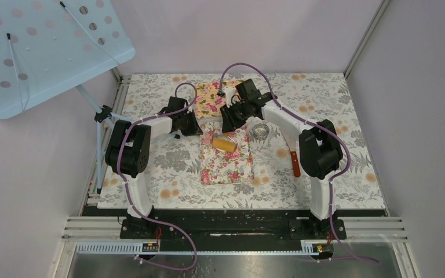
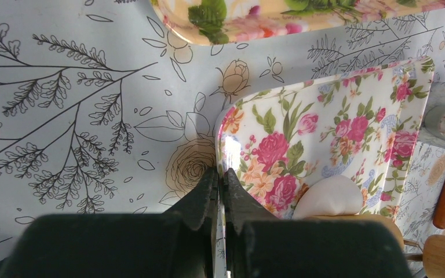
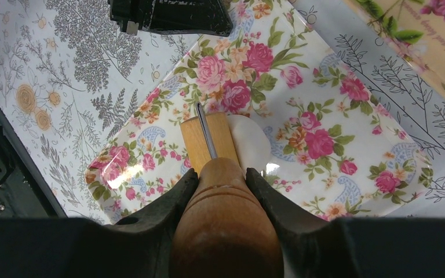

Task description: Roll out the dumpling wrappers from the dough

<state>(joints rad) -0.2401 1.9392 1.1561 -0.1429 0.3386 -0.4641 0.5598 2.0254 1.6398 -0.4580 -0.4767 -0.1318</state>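
The dough (image 3: pixel 254 145) is a soft white lump, partly flattened, on the rose-patterned tray (image 3: pixel 330 110). It also shows in the left wrist view (image 2: pixel 329 196). My right gripper (image 3: pixel 221 172) is shut on the handle of the wooden roller (image 3: pixel 207 142), whose drum lies against the dough's near side. My left gripper (image 2: pixel 221 172) is shut on the tray's left rim (image 2: pixel 225 145). In the top view the left gripper (image 1: pixel 196 126) and the right gripper (image 1: pixel 230 121) flank the tray's far end, with the roller (image 1: pixel 225 143) between them. No finished wrapper shows.
A yellow floral tray (image 1: pixel 214 92) lies behind the rose tray. The shiny metal ring (image 1: pixel 260 130) stands right of the tray. A knife with a red-brown handle (image 1: pixel 295 164) lies further right. A perforated blue board on a stand (image 1: pixel 46 46) overhangs the far left.
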